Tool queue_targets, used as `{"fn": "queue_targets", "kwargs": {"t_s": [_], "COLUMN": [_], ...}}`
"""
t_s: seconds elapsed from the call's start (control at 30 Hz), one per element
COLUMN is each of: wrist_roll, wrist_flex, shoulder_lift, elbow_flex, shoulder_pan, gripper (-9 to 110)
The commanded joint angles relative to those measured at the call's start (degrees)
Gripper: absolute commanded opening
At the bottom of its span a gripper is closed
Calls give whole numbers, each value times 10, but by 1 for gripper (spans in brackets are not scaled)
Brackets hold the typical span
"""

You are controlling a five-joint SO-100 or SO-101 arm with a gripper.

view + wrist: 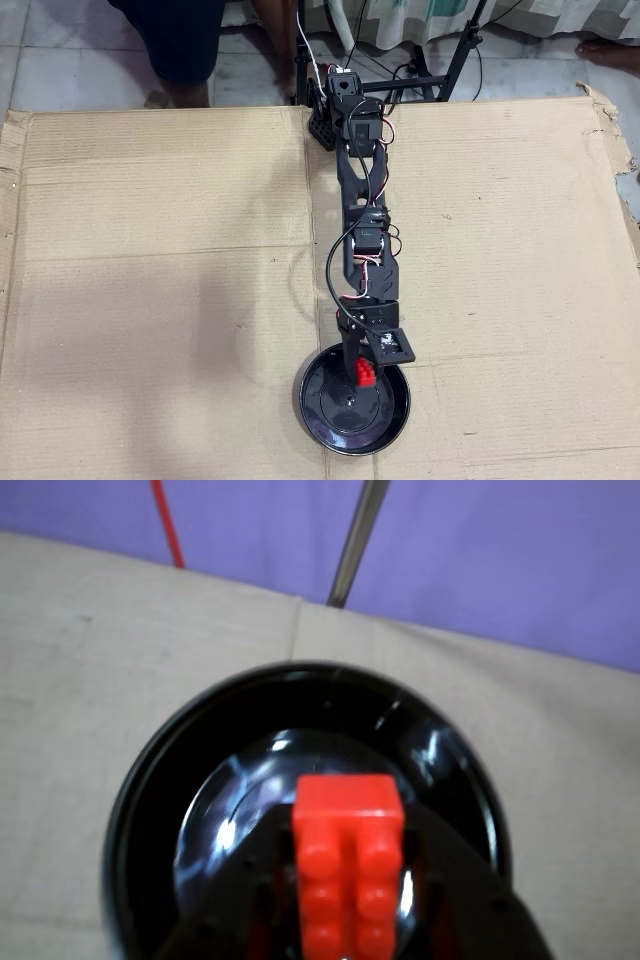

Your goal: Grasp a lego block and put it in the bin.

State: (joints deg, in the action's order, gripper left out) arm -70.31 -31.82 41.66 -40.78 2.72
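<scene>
Gripper (362,378) clasping lego block (348,865), inside bin (150,770) rim

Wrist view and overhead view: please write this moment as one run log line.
gripper: shut on lego block | position: above bin | block: not released | surface: cardboard

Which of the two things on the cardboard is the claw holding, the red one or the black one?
The red one: the gripper is shut on the small studded lego block. The round black bin just lies on the cardboard beneath it, ungripped.
</scene>
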Motion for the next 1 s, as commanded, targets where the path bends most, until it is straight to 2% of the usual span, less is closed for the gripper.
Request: {"fn": "queue_targets", "kwargs": {"t_s": [0.0,0.3,0.67,0.97], "wrist_roll": [-7,-72,-137,-155], "wrist_flex": [11,18,167,178], "shoulder_lift": [-9,-73,-126,-124], "elbow_flex": [69,149,151,152], "shoulder_pan": [6,5,7,10], "gripper": [0,0,1,22]}}
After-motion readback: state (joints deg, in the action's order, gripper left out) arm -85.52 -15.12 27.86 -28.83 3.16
